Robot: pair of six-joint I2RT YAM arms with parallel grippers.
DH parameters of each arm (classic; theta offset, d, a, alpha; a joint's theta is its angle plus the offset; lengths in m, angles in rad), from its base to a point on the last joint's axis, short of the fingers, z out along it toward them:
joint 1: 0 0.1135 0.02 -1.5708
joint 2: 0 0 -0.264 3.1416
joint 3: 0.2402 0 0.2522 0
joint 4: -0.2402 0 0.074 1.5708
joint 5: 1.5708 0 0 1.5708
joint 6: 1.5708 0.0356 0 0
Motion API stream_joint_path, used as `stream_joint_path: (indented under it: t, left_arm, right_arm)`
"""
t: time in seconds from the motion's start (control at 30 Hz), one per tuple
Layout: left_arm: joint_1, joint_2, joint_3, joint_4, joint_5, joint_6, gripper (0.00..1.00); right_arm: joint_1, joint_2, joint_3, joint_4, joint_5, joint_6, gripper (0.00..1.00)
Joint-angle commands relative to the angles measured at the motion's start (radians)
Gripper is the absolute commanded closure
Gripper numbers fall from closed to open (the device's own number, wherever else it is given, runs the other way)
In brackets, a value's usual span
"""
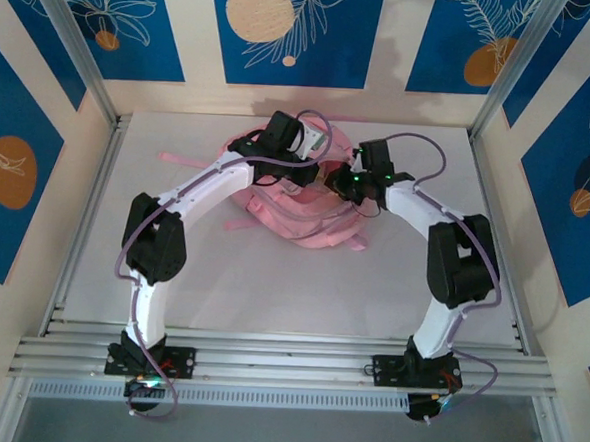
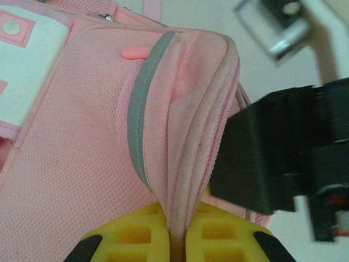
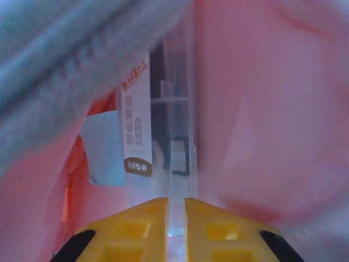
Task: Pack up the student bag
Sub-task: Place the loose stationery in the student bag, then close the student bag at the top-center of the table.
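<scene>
Pale, matte surface (image 1: 231, 287), framed on the left, right and near sides by aluminium rails (image 1: 286, 363). Lying directly on it, toward the far middle: the student bag (image 1: 300, 221), pink, slumped flat. From the bag's left side, one pink strap (image 1: 178, 161) trailing out across the white top. Shorter strap ends at the bag's near edge, also resting on the surface.

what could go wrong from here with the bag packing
The left fingers pinch only a thin fold of the large pink fabric backpack at its zip edge; it could slip free and the opening might sag shut. The right fingers, inside the bag, are closed on a clear plastic pack with a white label; withdrawing might drag it back out.
</scene>
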Motion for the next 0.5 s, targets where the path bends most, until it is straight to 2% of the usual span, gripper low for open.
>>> stream_joint_path:
  t: [0.0, 0.03, 0.1, 0.17, 0.3, 0.4, 0.47]
  left_arm:
    - [-0.009, -0.065, 0.013, 0.063, 0.083, -0.013, 0.9]
    - [-0.009, -0.063, 0.013, 0.058, 0.074, -0.013, 0.89]
    - [-0.008, -0.067, 0.01, 0.052, 0.046, -0.015, 0.8]
    - [-0.005, -0.079, 0.0, 0.042, 0.005, -0.018, 0.56]
    - [0.018, -0.148, -0.077, 0.066, -0.052, -0.049, 0.24]
    - [0.052, -0.224, -0.211, 0.126, -0.059, -0.079, 0.16]
    - [0.078, -0.283, -0.322, 0.179, -0.053, -0.091, 0.14]
  right_arm:
    - [0.068, 0.028, 0.063, 0.055, -0.069, -0.036, 0.84]
    - [0.083, 0.029, 0.069, 0.056, -0.075, -0.038, 0.84]
    - [0.09, 0.019, 0.061, 0.048, -0.074, -0.031, 0.83]
    - [0.083, -0.016, 0.023, 0.036, -0.062, -0.024, 0.82]
    - [0.07, -0.138, -0.084, 0.002, -0.018, -0.025, 0.78]
    - [0.071, -0.239, -0.162, -0.062, 0.04, -0.045, 0.72]
    - [0.071, -0.303, -0.209, -0.103, 0.078, -0.059, 0.67]
